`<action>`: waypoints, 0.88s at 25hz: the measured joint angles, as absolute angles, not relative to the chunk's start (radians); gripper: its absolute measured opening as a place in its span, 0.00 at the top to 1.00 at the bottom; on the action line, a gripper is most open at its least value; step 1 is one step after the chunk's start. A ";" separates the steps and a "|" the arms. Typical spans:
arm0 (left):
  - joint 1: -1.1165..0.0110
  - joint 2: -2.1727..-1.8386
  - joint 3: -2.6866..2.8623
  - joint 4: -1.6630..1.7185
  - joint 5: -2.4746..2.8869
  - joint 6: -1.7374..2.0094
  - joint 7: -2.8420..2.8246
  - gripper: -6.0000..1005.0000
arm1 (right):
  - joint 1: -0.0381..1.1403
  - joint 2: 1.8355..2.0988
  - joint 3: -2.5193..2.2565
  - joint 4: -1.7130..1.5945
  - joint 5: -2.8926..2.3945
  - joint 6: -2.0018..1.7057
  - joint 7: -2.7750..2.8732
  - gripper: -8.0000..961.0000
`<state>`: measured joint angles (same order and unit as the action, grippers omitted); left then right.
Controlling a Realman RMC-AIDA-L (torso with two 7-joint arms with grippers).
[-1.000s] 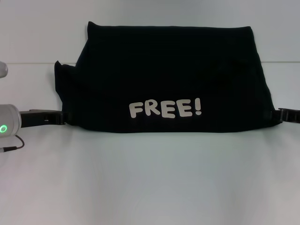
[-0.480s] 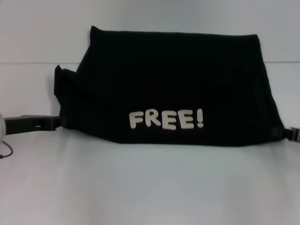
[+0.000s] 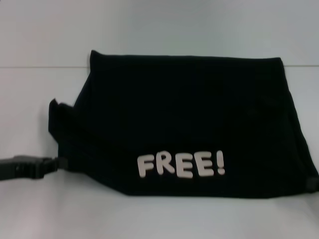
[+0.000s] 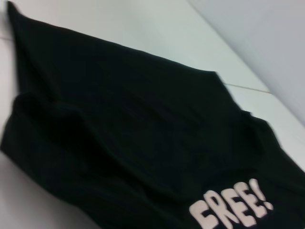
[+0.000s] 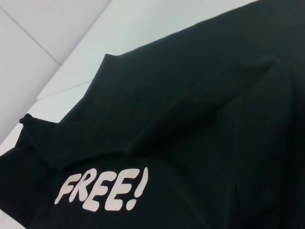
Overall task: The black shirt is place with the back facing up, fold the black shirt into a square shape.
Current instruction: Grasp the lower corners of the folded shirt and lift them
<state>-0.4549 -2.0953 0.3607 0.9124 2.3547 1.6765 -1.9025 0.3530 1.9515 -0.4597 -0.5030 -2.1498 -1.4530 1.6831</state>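
Note:
The black shirt (image 3: 189,114) lies on the white table, its upper layer doubled over toward me so a white "FREE!" print (image 3: 180,166) faces up near the front edge. My left gripper (image 3: 59,163) is shut on the shirt's front left corner, level with the print. At the front right corner only the tip of my right gripper (image 3: 312,183) shows at the picture's edge, pinching the cloth there. A sleeve flap pokes out on the left. In the left wrist view the shirt (image 4: 124,119) fills most of the picture, as does the shirt (image 5: 205,109) in the right wrist view; neither shows fingers.
The white table (image 3: 149,219) stretches bare in front of the shirt and to its left. A seam line (image 3: 35,67) crosses the surface under the shirt, near its far edge.
Both grippers have moved toward me, drawing the shirt's front edge and the print nearer. The folded layer now spreads wider. The left arm's silver body has left the picture.

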 joint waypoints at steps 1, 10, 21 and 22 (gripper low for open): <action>-0.448 -2.096 0.355 0.916 2.355 1.700 -1.895 0.98 | 0.345 1.950 -0.456 -0.503 -2.151 -1.464 1.668 0.99; -0.377 -2.097 0.282 0.928 2.355 1.882 -1.832 0.98 | 0.290 1.929 -0.455 -0.503 -2.203 -1.555 1.538 0.99; -0.320 -2.099 0.205 0.931 2.360 2.045 -1.742 0.98 | 0.238 1.920 -0.451 -0.539 -2.232 -1.651 1.488 0.99; -0.316 -2.100 0.205 0.933 2.361 2.049 -1.741 0.98 | 0.233 1.918 -0.450 -0.541 -2.233 -1.663 1.483 0.99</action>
